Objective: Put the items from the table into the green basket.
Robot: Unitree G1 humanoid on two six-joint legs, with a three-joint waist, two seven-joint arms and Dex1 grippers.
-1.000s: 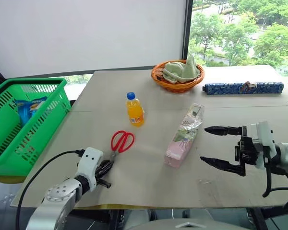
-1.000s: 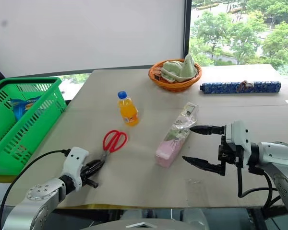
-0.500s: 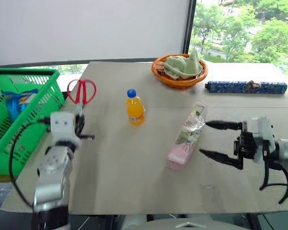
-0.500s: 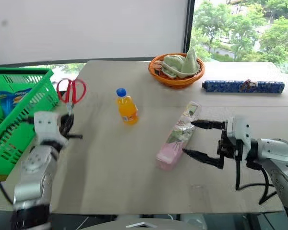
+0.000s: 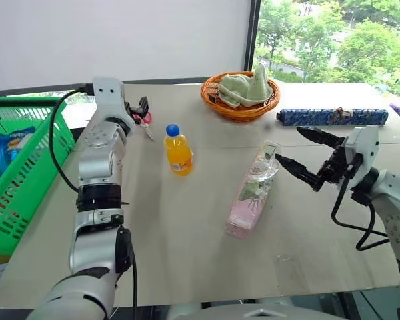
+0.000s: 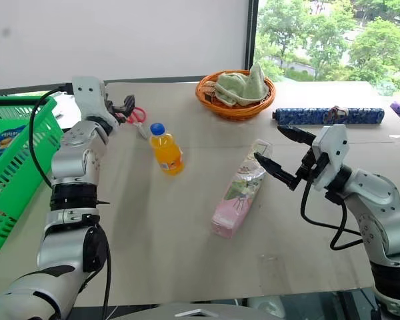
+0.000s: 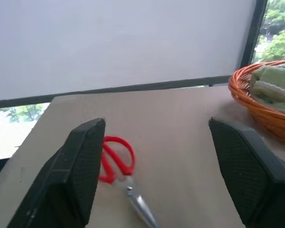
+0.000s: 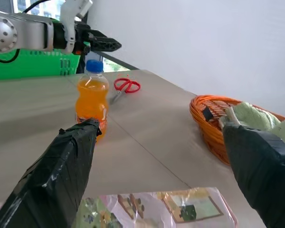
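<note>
On your surface [image 5: 187, 253], the scissors [image 5: 144, 121] lie far left, the bottle [image 5: 178, 150] stands just right of them, the packet [image 5: 254, 190] farther right; the basket [image 5: 27, 180] sits off the left edge.

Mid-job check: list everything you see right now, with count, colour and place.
Table: one, pale grey-beige, bearing most of the things.
Green basket: one, bright green, at the table's left edge; a blue packet lies in it.
Scissors: one pair, red handles, flat on the table at its far left, just beyond the left gripper.
Bottle: one, orange with blue cap, upright mid-table.
Packet: one, clear and pink, lying lengthwise right of the bottle.
Wicker basket: one, orange, far side, with pale green cloths in it.
Blue roll: one, dark blue patterned, far right.
Left gripper: open, over the scissors, holding nothing.
Right gripper: open, beside the packet's far end.
</note>
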